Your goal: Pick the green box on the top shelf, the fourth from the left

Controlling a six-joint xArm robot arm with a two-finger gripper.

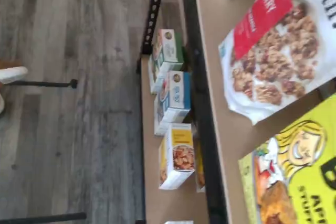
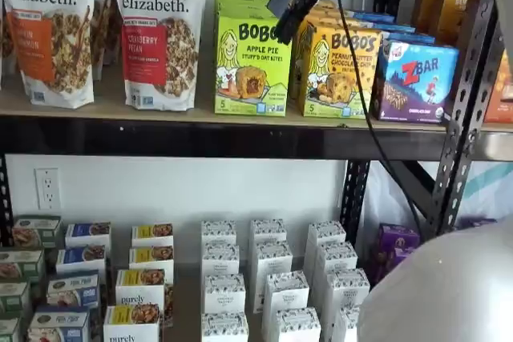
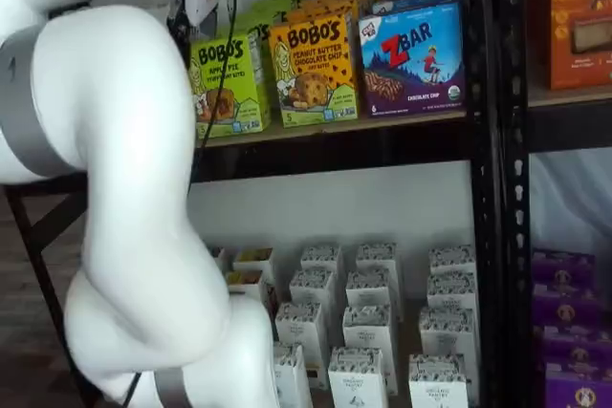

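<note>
Hand (image 2: pixel 290 20) wide, empty, hanging before green box (image 2: pixel 252 62) on top shelf (image 2: pixel 200 118); grasp and pick left.

Top shelf (image 2: pixel 192 122): tan board, black front rail. On it, upright in row: two purely elizabeth granola bags (image 2: pixel 159 30), green box (image 2: pixel 251 58), yellow-orange Bobo's box (image 2: pixel 338 70), blue ZBar box (image 2: pixel 417 82). Lower surface (image 2: pixel 183 310) carries rows of small boxes (image 2: pixel 268 294).
</note>
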